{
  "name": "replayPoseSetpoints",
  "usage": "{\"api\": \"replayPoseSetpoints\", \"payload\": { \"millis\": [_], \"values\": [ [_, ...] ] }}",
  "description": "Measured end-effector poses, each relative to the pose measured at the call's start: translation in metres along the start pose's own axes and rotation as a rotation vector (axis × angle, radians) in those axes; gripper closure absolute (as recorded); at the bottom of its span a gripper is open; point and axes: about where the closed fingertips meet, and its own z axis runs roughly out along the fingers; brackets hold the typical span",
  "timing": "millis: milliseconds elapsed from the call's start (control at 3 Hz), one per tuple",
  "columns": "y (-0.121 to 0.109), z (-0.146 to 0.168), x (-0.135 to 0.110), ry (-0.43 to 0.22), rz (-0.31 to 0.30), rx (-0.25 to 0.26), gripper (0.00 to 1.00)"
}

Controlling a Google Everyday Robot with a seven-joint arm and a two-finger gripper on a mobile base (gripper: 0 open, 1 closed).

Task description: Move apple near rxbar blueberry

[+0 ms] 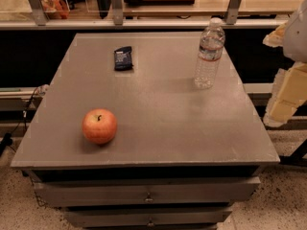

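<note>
The red-orange apple sits upright, stem up, on the grey table top near its front left. The rxbar blueberry, a flat dark navy bar, lies at the back left of the table, well apart from the apple. My gripper shows as pale cream parts at the right edge of the view. It is off the table's right side, far from both the apple and the bar, with nothing seen in it.
A clear plastic water bottle with a white cap stands upright at the back right of the table. Drawers sit below the table's front edge. A shelf with metal legs runs behind the table.
</note>
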Motion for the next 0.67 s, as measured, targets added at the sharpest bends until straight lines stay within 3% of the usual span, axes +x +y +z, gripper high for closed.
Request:
{"api": "replayPoseSetpoints", "payload": {
  "millis": [333,667],
  "values": [
    [0.0,0.0,0.0,-0.001,0.0,0.0,0.0],
    [0.007,0.029,-0.022,-0.072,-0.004,-0.036,0.0]
  ]
}}
